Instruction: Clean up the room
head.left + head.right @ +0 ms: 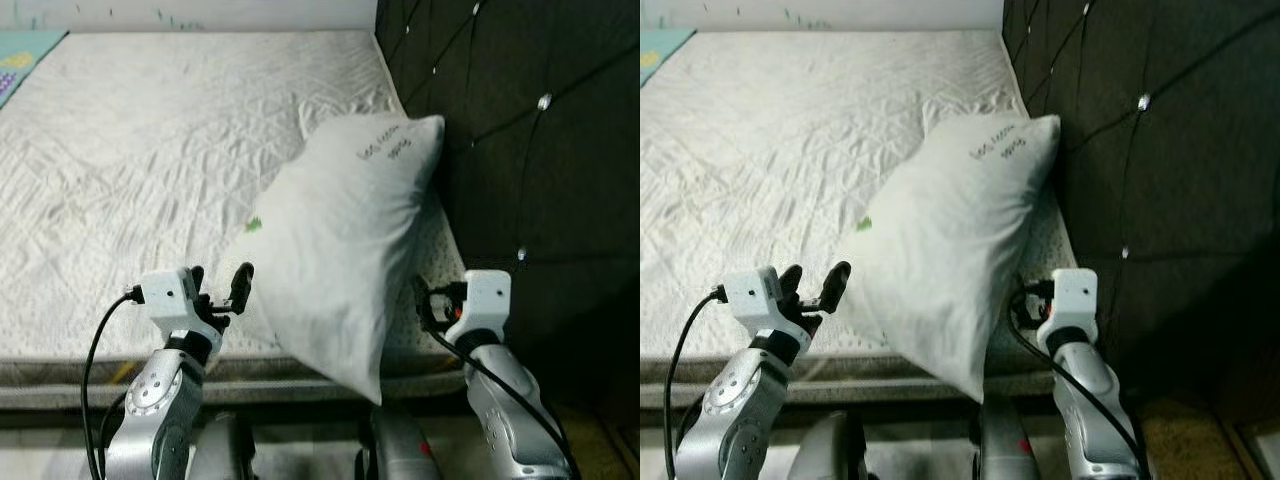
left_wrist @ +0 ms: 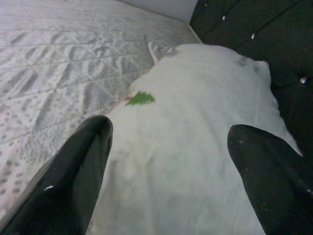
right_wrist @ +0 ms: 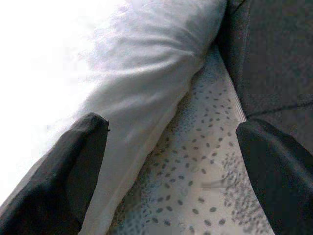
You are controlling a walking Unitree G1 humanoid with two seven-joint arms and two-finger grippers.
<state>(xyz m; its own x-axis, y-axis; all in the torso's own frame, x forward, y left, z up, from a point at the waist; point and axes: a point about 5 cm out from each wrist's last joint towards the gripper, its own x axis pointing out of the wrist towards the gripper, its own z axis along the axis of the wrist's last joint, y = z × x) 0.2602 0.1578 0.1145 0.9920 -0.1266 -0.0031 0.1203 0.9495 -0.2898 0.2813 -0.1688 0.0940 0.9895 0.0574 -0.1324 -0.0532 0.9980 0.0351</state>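
Pillow [image 1: 345, 255] lies askew on bed [image 1: 150, 170], far end against headboard [image 1: 540, 170], near corner overhanging the edge. Left hand [image 1: 222, 287] wide, at its left side; right hand [image 3: 171, 161] wide, beside it. Ungrasped; straightening seems left.

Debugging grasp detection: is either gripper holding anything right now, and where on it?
Nothing held. Left gripper and right gripper are both open, flanking the white pillow on the mattress, fingers holding nothing.

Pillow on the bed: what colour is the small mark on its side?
Green, a small leaf-like mark on the white pillow; clearest in the left wrist view.
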